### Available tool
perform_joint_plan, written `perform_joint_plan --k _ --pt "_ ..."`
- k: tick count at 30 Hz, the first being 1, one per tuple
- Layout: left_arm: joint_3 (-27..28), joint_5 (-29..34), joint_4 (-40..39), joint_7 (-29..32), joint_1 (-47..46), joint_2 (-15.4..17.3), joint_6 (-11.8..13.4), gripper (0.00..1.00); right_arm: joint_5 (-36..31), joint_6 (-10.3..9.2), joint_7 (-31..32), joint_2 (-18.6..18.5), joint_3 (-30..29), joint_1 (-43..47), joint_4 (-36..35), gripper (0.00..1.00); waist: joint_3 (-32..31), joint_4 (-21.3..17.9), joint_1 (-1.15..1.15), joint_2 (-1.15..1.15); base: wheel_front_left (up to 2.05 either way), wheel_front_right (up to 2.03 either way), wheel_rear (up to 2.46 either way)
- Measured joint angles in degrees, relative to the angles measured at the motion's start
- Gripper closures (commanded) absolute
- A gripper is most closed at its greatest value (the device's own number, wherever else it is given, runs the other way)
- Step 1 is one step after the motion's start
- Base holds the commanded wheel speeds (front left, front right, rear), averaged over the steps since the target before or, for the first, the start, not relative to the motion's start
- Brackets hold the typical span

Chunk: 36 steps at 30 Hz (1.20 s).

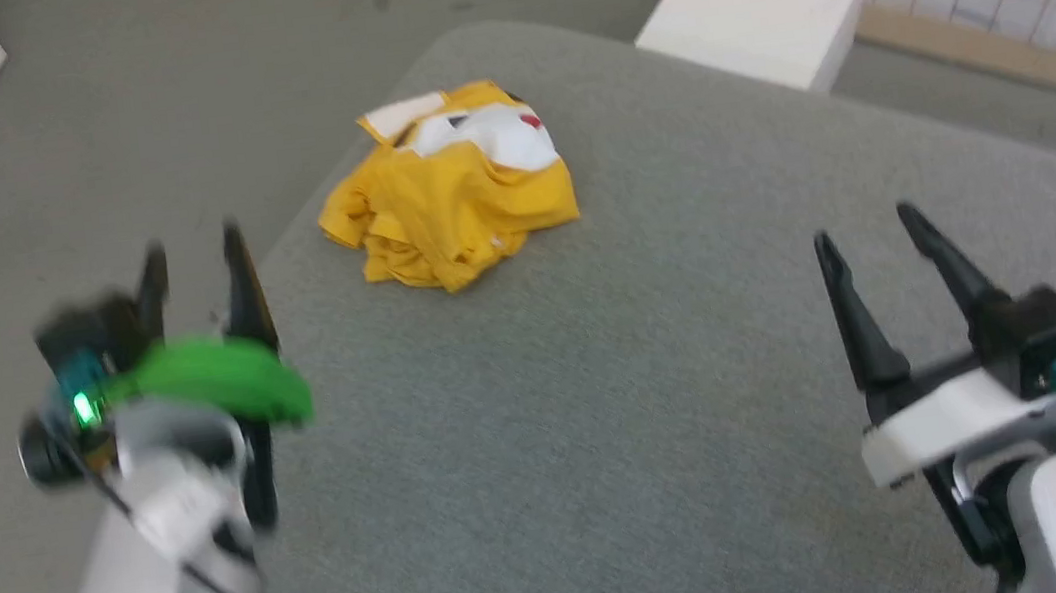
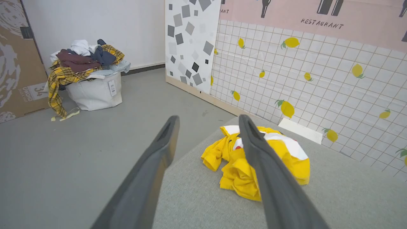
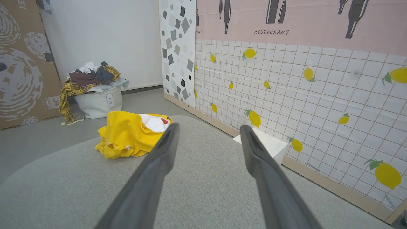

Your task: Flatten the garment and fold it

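The garment (image 1: 449, 185) lies in a crumpled heap on the grey cushion (image 1: 599, 378), near its far left corner — not flat, not folded. Nothing looks done yet. The left gripper (image 1: 190, 252) hangs over the cushion's left edge and the right gripper (image 1: 867, 225) over its near right part — both spread wide, holding nothing.

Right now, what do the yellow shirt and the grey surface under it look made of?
Yellow shirt: soft thin fabric, probably cotton jersey, matte; it slumps in loose crumpled folds, with flat printed white patches.
Grey surface: woven upholstery cloth over padding, it seems, matte; fine heathered weave and a rounded soft edge.
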Motion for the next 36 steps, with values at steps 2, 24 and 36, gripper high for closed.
perform_joint_plan --k 2,24,36 --pt "0.1 -1.0 2.4 2.0 -5.2 0.4 -1.5 0.00 -0.8 0.00 0.6 0.0 0.5 -1.5 -0.9 0.00 1.9 -0.5 0.00 0.00 0.00 0.00 0.00" --pt "3.4 -13.7 22.3 42.4 -28.4 11.4 -4.6 0.00 -2.9 -0.01 -2.0 -0.1 3.0 -14.8 -0.4 0.00 26.4 -17.7 0.01 0.00 0.00 0.00 0.00" --pt "5.4 -11.2 14.3 38.9 -17.3 19.7 -1.9 1.00 0.1 -0.01 -5.6 -0.1 1.5 -13.3 5.2 0.00 26.6 -26.2 0.00 0.01 0.00 0.00 0.00"
